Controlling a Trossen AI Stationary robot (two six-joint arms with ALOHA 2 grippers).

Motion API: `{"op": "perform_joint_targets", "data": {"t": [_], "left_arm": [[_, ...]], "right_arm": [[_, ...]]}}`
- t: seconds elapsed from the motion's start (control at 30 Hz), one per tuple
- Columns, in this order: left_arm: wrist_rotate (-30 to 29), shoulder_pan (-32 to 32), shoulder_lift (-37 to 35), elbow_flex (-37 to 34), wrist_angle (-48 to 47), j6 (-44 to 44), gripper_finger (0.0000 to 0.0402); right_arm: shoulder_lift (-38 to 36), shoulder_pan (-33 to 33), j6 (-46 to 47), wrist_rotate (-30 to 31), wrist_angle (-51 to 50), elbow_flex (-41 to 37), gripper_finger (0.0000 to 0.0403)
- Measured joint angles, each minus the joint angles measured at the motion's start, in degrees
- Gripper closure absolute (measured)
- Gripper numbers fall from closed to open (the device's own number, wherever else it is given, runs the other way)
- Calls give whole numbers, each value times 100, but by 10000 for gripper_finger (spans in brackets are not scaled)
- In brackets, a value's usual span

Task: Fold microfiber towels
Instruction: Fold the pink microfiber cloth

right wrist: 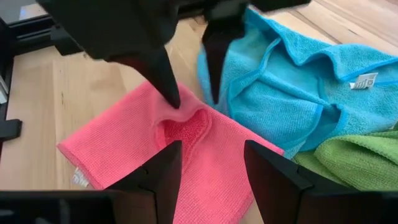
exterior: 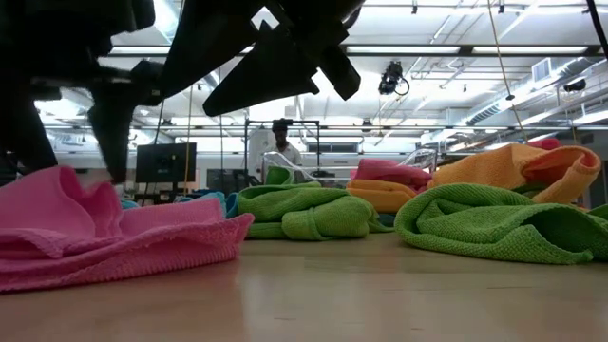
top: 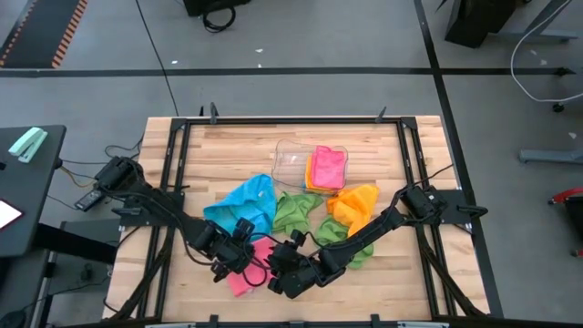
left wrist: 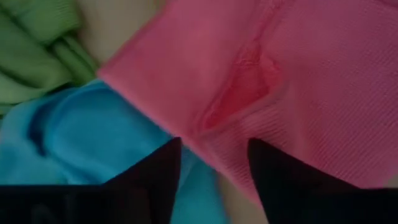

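Note:
A pink towel (right wrist: 124, 149) lies flat on the table near its front edge, with a raised pucker (right wrist: 185, 123) at the side next to the blue towel (right wrist: 292, 93). My left gripper (right wrist: 194, 93) stands open over that pucker, fingers pointing down. My right gripper (right wrist: 208, 152) hovers open well above the pink towel, close to the left one, with nothing between its fingers. In the high view the two grippers (top: 239, 258) (top: 284, 278) stand side by side at the pink towel (top: 244, 281). Green (top: 296, 211) and orange (top: 355, 205) towels lie crumpled farther back. My left gripper comes at the pink towel from above, its fingers open on either side of the pucker. One fingertip (right wrist: 176, 101) meets the raised cloth at the pucker's edge (right wrist: 180, 113); the other stands at the seam between pink and blue. Nothing is pinched, and the towel lies on the table.
A clear tray (top: 287, 157) at the table's far middle holds folded pink and orange towels. A second green towel (top: 351, 244) lies under my right arm. Bare wood shows at the table's front left and front right. A person (exterior: 282, 142) stands far off in the room.

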Motion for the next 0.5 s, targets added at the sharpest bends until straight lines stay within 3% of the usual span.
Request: {"op": "perform_joint_targets", "data": {"t": [0.2, 0.4, 0.5], "left_arm": [[-17, -93, 0, 386, -478, -133, 156], [887, -312, 0, 416, -180, -567, 170], [948, -400, 66, 224, 228, -643, 184]], "right_arm": [[0, 13, -47, 0, -18, 0, 221], [-101, 48, 25, 2, -362, 0, 221], [-129, 74, 24, 2, -313, 2, 221]]}}
